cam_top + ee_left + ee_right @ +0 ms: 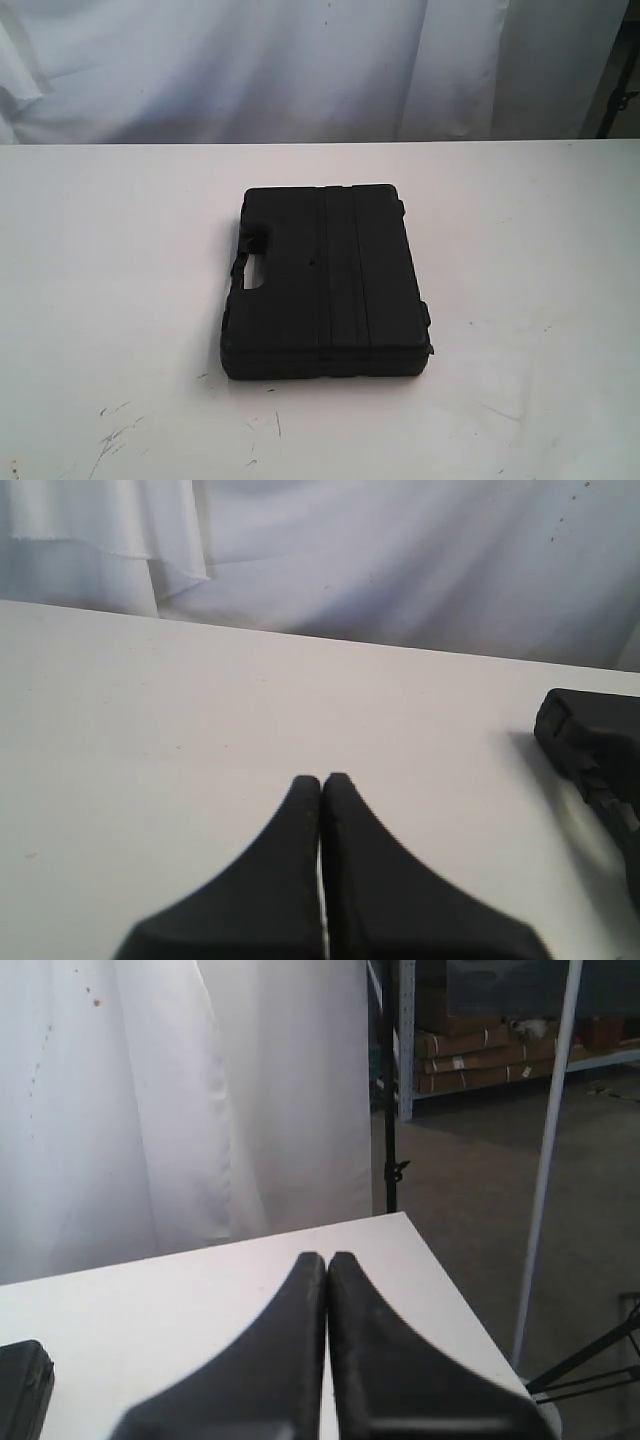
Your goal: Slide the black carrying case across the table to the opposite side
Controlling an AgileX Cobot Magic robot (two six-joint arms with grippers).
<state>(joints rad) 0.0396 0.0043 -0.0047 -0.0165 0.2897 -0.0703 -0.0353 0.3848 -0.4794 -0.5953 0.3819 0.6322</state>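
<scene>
Two pinched-together, empty sets of jaws: left gripper (321, 780), right gripper (327, 1258) | black ribbed plastic carrying case (325, 280) lies mid white scuffed table (100, 300) | I reckon an off-centre shove would spin it

The black carrying case (330, 290) lies flat, closed, midway on the scuffed white table (90, 250).

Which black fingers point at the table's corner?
Those of the right gripper: beyond them the large white tabletop ends in a corner. The left gripper faces a long straight edge and white curtain.
</scene>
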